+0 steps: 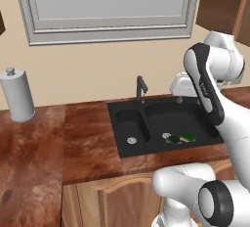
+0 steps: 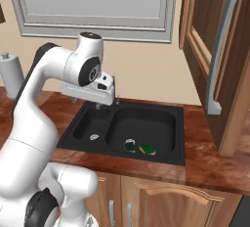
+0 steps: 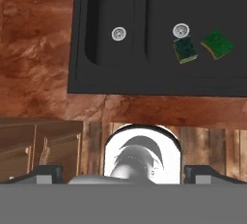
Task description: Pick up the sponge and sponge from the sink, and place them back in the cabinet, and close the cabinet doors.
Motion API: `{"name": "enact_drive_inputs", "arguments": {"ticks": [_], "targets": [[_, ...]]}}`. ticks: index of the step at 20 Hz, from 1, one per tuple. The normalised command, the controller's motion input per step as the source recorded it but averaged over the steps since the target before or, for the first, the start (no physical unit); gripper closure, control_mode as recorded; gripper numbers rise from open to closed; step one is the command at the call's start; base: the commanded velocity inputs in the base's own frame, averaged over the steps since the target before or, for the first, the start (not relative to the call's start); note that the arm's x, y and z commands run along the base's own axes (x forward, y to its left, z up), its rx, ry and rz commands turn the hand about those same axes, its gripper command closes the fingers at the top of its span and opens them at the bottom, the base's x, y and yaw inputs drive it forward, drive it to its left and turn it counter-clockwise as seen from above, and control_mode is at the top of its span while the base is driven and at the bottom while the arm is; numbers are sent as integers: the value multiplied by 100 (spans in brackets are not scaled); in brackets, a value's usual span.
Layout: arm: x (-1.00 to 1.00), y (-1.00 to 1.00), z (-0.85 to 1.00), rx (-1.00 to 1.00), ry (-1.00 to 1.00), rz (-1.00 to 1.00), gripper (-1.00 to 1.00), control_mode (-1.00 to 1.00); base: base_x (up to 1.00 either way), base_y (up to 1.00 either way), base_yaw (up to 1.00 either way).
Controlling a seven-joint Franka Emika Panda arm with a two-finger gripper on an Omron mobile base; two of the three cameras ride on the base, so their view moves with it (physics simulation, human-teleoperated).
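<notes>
Two small sponges with dark green tops lie side by side in the right basin of the black sink, near its drain: one sponge and the other sponge. My gripper hangs open and holds nothing, well above the front edge of the sink, looking down on it. A mid-brown cabinet door with a grey handle stands open at the right. The cabinet's corner shows at the top right.
A slim dark faucet rises behind the basin divider. A paper towel roll stands on the brown counter at the left. A window fills the wall above. Lower cabinet doors sit under the sink.
</notes>
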Motion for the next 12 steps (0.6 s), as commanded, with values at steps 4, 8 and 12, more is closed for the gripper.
{"name": "enact_drive_inputs", "arguments": {"ticks": [4, 8, 12], "targets": [[-14, -34, -3, 0, 3, 0, -100, -100, 0, 0, 0], [-20, -26, -8, -1, -1, 0, -100, -100, 0, 0, 0], [-21, -25, -16, -1, -6, 1, -100, -100, 0, 0, 0]]}}
